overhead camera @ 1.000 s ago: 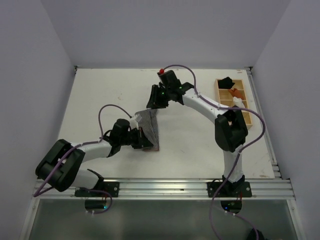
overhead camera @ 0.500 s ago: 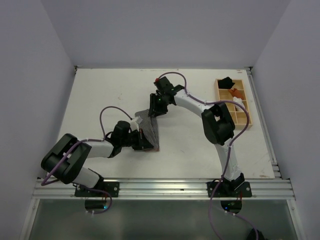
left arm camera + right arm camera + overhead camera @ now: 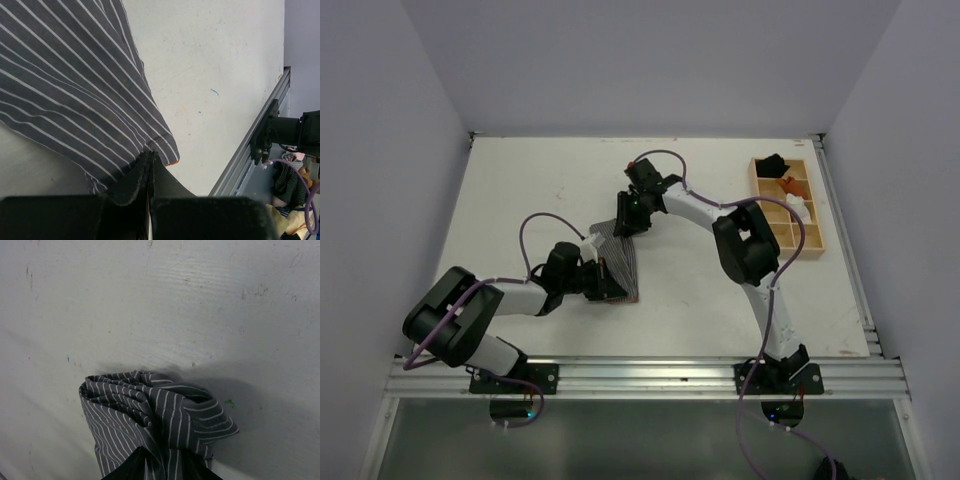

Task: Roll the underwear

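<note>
Lab rig: white-walled table [image 3: 550, 190], aluminium rail [image 3: 650, 378].

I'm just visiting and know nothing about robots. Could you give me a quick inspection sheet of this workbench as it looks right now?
Surface: white table, with faint scuffs and specks.
Job's things: striped underwear mid-table, its far end bunched up.
Clutter: wooden tray at the right edge, holding a black bundle, an orange bundle and a white bundle.
Grippers: left gripper shut on the underwear's near corner; right gripper partly open around the bunched far end.
Cables: purple cables loop off both arms.
Surroundings: plain walls; metal rail along the near edge.
</note>
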